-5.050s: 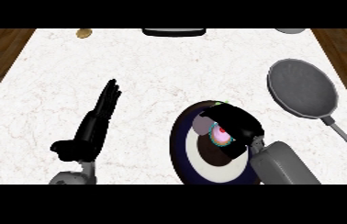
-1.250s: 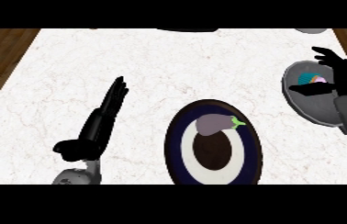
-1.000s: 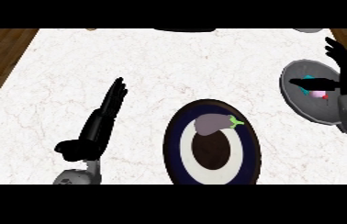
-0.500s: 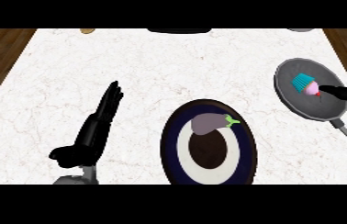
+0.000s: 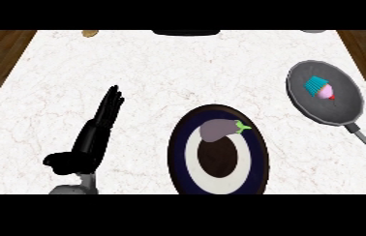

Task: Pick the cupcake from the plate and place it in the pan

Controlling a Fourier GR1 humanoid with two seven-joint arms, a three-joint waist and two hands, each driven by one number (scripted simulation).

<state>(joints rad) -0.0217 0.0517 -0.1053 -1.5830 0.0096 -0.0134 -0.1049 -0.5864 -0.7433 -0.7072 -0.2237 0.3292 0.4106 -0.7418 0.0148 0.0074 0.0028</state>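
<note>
Here the counter (image 5: pixel 178 66) carries the plate (image 5: pixel 178 157) at its near edge with an eggplant (image 5: pixel 218 130) on it, the pan (image 5: pixel 304 97) at its right edge, the resting left hand (image 5: pixel 97 128) with straight fingers far left, and the cupcake (image 5: pixel 320 88) on its side in the pan, so nothing remains beyond keeping hands away.

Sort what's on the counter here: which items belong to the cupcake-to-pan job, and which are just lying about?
Belong to the job:
- cupcake, lying on its side in the pan
- pan, at the right
- plate, front centre

Just lying about:
- eggplant on the plate's far part
- small tan item at the far left edge
- dark object at the far edge

Left hand rests open.
</note>
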